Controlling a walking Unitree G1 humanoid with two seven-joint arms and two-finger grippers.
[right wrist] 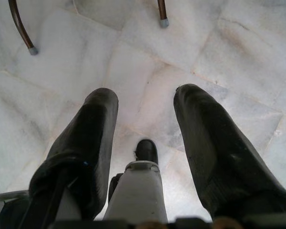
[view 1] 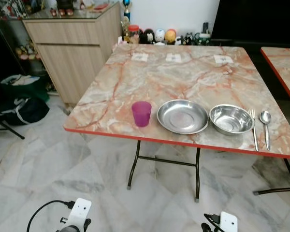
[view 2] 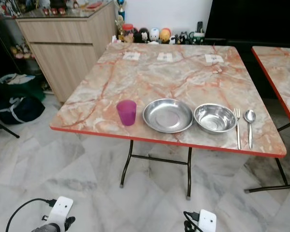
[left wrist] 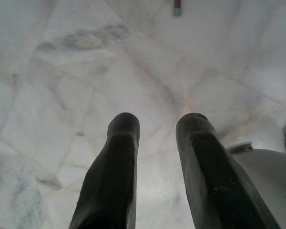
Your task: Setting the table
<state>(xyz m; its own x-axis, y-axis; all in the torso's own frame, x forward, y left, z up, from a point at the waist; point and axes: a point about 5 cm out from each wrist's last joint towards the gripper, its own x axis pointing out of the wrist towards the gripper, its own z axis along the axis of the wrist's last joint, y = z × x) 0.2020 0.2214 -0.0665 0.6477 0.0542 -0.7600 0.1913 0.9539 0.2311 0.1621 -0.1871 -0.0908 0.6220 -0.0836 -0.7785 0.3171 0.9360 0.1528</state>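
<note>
Along the near edge of the marble-patterned table with the red rim [view 1: 135, 77], I log one place setting laid out in a row. From robot-left to right: a translucent purple plastic cup [view 1: 141, 113], upright; a shallow round steel plate [view 1: 182, 116] just beside it; a deeper steel bowl [view 1: 230, 119] touching or nearly touching the plate; then a steel fork [view 1: 253, 128] and a steel spoon [view 1: 266, 125] lying side by side, parallel, handles toward me.

Both arms hang low, well short of the table. The left gripper [left wrist: 155, 143] points at the pale marble floor [left wrist: 62, 71], fingers parted by a moderate gap, holding nothing. The right gripper [right wrist: 145, 124] likewise faces the floor, fingers spread wider, empty.

Judgement: this setting looks complete. Three small paper cards [view 1: 174, 57] sit along the far edge; whether further settings are wanted there, I cannot tell.
</note>
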